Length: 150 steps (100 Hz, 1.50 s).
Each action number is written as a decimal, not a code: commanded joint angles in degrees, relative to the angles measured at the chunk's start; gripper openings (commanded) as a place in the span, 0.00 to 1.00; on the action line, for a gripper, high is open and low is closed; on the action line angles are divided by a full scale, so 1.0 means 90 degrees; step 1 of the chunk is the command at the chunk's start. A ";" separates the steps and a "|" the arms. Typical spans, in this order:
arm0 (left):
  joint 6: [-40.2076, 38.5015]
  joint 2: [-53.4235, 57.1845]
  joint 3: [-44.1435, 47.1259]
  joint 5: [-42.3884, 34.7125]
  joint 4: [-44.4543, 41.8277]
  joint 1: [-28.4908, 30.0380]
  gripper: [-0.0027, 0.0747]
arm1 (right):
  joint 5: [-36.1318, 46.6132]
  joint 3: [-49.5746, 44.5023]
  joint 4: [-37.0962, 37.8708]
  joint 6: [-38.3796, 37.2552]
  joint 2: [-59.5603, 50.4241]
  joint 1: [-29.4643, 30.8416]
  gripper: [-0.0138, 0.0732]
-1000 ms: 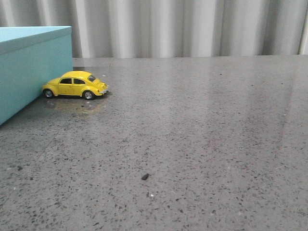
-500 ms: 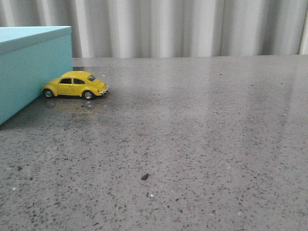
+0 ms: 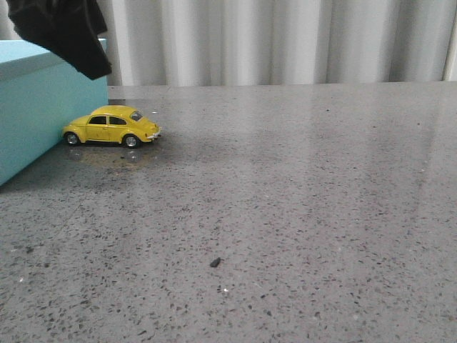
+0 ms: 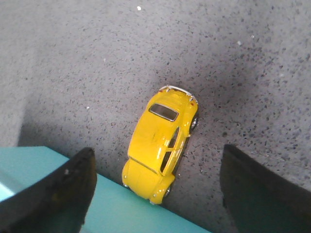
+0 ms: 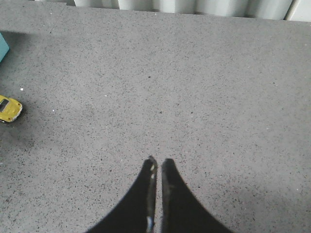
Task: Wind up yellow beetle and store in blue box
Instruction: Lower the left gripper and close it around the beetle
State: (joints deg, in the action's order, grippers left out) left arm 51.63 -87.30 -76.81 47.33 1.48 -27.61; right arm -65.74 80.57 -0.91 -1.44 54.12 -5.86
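The yellow beetle (image 3: 112, 126) stands on the grey table with one end against the side of the blue box (image 3: 36, 107) at the far left. In the left wrist view the beetle (image 4: 160, 143) lies below and between my left gripper's wide-open fingers (image 4: 65, 191), one end touching the box (image 4: 121, 213). My left gripper (image 3: 64, 32) shows in the front view as a dark shape high above the box's corner. My right gripper (image 5: 158, 162) is shut and empty over bare table, far from the beetle (image 5: 8, 109).
The speckled grey table (image 3: 285, 200) stretches to the right and front. A small dark speck (image 3: 215, 262) lies near the front middle. A pleated grey curtain (image 3: 285, 39) closes the back.
My left gripper has come into the front view at the top left, above the box. The beetle and box have not moved.
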 commanded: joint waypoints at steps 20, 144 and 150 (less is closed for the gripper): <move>0.0195 -0.0193 -0.0221 -0.0666 -0.0089 -0.0060 0.67 | 0.0378 0.0107 0.0023 0.0070 -0.0078 0.0009 0.09; 0.0545 -0.1129 -0.0233 -0.0838 -0.1066 -0.0060 0.67 | 0.0390 0.0107 0.0023 0.0070 -0.0078 0.0009 0.09; 0.0545 -0.1145 -0.0233 -0.0838 -0.1051 -0.0060 0.67 | 0.0390 0.0107 0.0023 0.0070 -0.0078 0.0009 0.09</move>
State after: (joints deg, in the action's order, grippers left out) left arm 56.32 -99.74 -77.12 42.31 -8.65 -27.61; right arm -65.87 80.44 -0.91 -1.44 54.12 -5.86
